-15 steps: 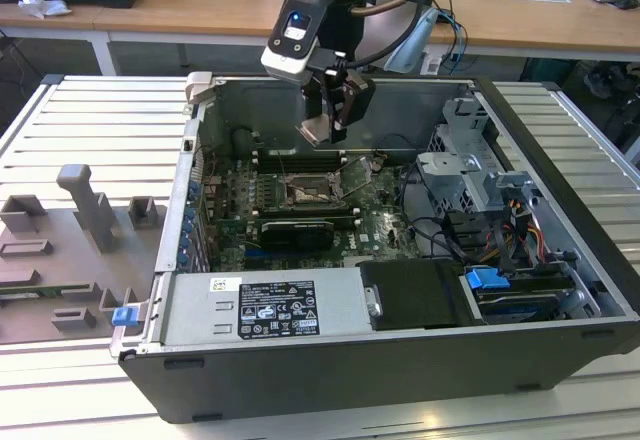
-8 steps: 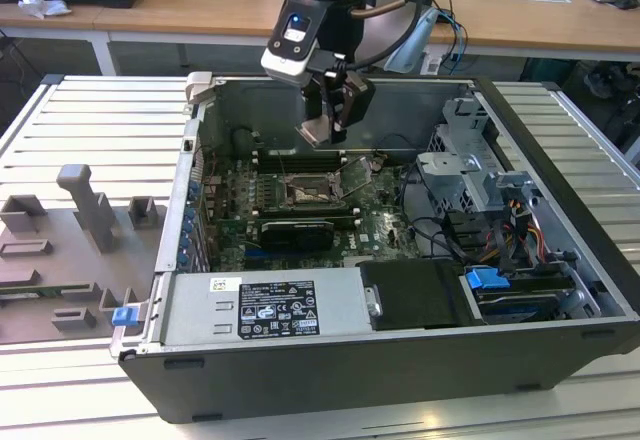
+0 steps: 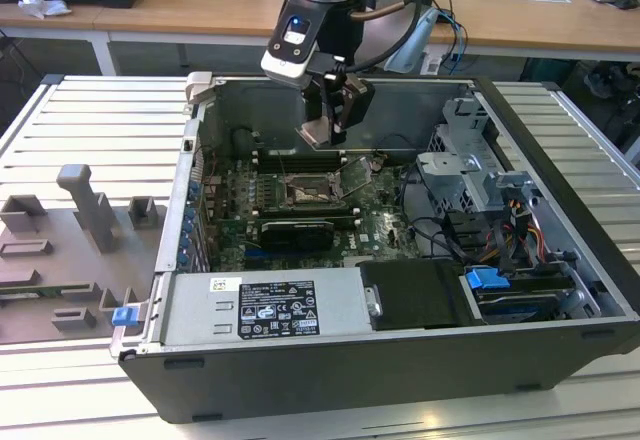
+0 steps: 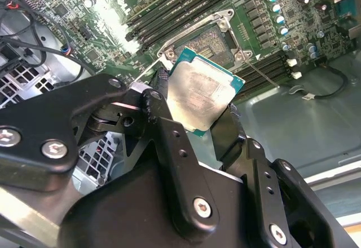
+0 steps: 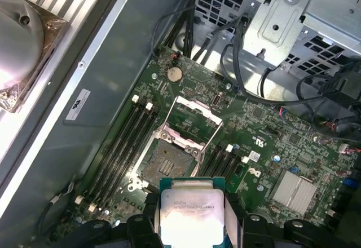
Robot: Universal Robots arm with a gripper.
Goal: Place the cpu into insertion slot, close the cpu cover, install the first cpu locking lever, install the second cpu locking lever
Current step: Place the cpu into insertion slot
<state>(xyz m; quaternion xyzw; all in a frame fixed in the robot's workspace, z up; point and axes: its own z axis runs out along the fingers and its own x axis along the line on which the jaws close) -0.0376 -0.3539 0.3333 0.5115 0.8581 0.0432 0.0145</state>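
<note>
Fixture blocks [image 3: 85, 210] in grey sit at the exterior view's left, outside the open computer case [image 3: 330, 390]. Toward the middle of the case lies the green motherboard [image 3: 230, 210] with the insertion slot [image 3: 305, 192]. The gripper [image 3: 330, 125] hangs above the slot, apart from it, and the drive cage [image 3: 470, 160] stands to the right.

In the second wrist view the black fingers [image 4: 230, 128] pinch the cpu [image 4: 206, 90] by two opposite edges, its pale metal face toward the camera. In the first wrist view the cpu cover [image 5: 192, 118] is swung up off the slot, leaving the dark pin grid bare between the memory slots [image 5: 121, 146].

Placing it well looks like a matter of squareness. The chip should be level, its edges parallel to the socket rim and its corner mark matched to the socket. It should then go straight down with no sideways slide, since the pins would likely bend. The fingers need to stay clear of the raised cover.
</note>
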